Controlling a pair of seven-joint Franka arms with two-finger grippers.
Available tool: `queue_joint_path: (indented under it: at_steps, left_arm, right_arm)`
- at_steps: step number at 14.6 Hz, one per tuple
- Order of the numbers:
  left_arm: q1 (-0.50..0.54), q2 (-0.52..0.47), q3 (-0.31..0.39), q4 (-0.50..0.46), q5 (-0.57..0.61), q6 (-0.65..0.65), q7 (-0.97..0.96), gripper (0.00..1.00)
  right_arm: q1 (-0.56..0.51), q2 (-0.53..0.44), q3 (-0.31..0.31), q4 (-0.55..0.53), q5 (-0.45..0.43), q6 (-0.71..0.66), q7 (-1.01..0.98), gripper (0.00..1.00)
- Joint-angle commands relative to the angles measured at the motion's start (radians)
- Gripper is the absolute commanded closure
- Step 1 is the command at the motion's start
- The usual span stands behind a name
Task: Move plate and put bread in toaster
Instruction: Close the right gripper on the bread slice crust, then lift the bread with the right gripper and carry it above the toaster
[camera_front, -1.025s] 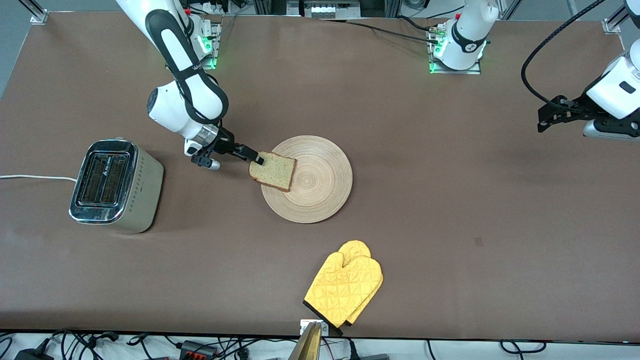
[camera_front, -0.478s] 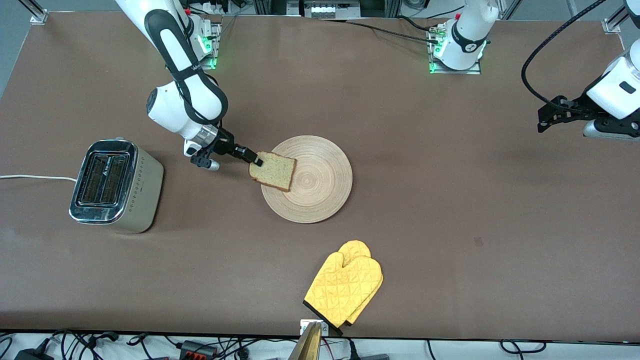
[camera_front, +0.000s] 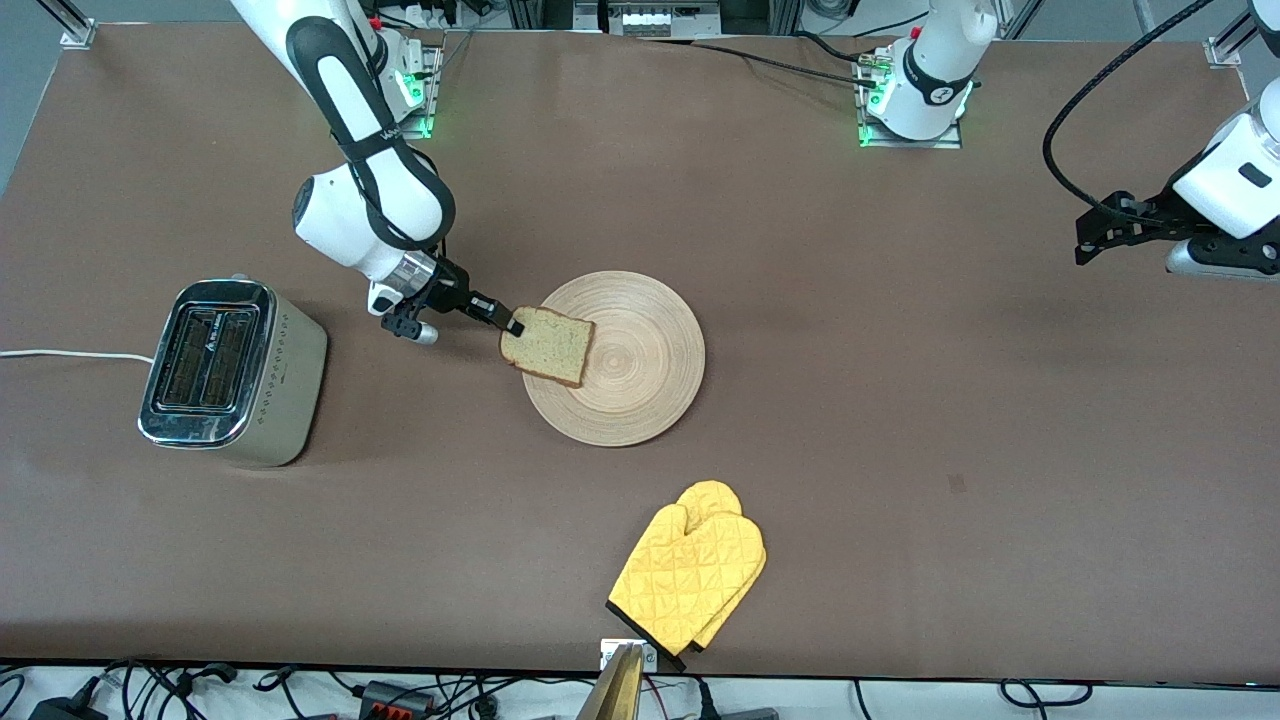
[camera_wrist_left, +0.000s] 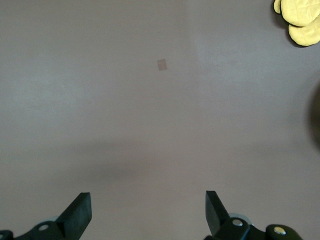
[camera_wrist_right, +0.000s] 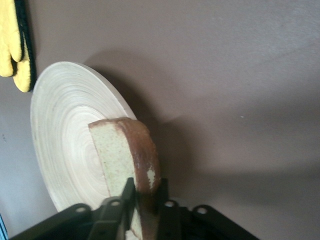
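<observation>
**Right gripper clamped on the bread at the plate's edge**

Right gripper (camera_front: 514, 325) has its two fingers pressed together on the crust edge of the bread (camera_front: 548, 345); in the right wrist view we see the slice (camera_wrist_right: 131, 155) pinched between the dark fingers (camera_wrist_right: 126, 200). We see the bread over the plate (camera_front: 630, 365), at the rim toward the right arm's end of the table, and cannot tell whether it touches the wood. We find the plate flat on the brown table (camera_front: 850, 330), about midway along it. We see the toaster (camera_front: 232, 372) upright, well apart from the plate toward the right arm's end, its two slots facing up and its white cord (camera_front: 60, 354) running off the table edge. Nearer the front camera than the plate lie the yellow oven mitts (camera_front: 690, 575). Our left gripper (camera_front: 1095, 240) waits over bare table at the left arm's end, its fingers (camera_wrist_left: 80, 212) spread wide apart with nothing between them.
</observation>
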Motion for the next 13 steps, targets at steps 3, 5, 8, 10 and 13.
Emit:
queue_joint_path:
  at_steps: [3, 5, 8, 10, 13]
  left_arm:
    - [-0.004, -0.009, 0.004, -0.005, -0.008, -0.006, -0.008, 0.00]
    - [-0.004, -0.009, 0.004, 0.000, -0.008, -0.006, -0.008, 0.00]
    - [-0.005, -0.009, 0.002, 0.000, -0.008, -0.006, -0.008, 0.00]
    - [-0.005, -0.009, 0.002, 0.000, -0.008, -0.006, -0.008, 0.00]
    - [-0.005, -0.008, 0.001, 0.001, -0.008, -0.007, -0.008, 0.00]
  right_arm:
    - [0.013, -0.003, -0.003, 0.029, 0.026, 0.013, 0.005, 1.00]
    - [0.011, -0.008, -0.006, 0.043, 0.019, 0.012, 0.005, 1.00]
    - [0.010, -0.006, -0.009, 0.075, 0.002, 0.010, 0.005, 1.00]
    - [0.002, -0.006, -0.011, 0.089, -0.106, 0.006, 0.005, 1.00]
    - [-0.047, -0.003, -0.014, 0.121, -0.271, -0.071, 0.005, 1.00]
